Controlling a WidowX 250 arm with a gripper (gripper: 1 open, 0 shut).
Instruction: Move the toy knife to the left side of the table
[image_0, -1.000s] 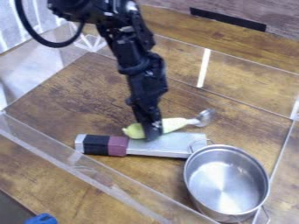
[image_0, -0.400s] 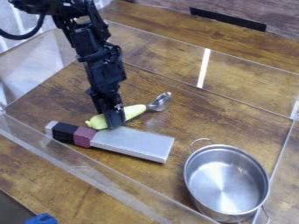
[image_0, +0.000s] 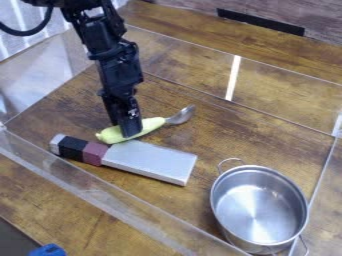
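The toy knife (image_0: 127, 158) lies flat on the table (image_0: 267, 110), left of the middle and near the front wall. Its black-and-maroon handle points left and its grey blade points right. My gripper (image_0: 131, 126) hangs from the black arm just behind the knife. Its tips are down on the yellow-green handle of a metal spoon (image_0: 166, 120). The tips sit close to the knife's back edge, but I cannot make out a gap between the fingers or whether they touch the knife.
A steel pot (image_0: 261, 205) stands at the front right corner. Low clear plastic walls (image_0: 235, 78) border the tabletop. A bare stretch of wood lies to the left of the knife's handle.
Over the last second the arm swung left, and both the knife and the spoon shifted left across the table with it. Since the last earlier frame little has moved.
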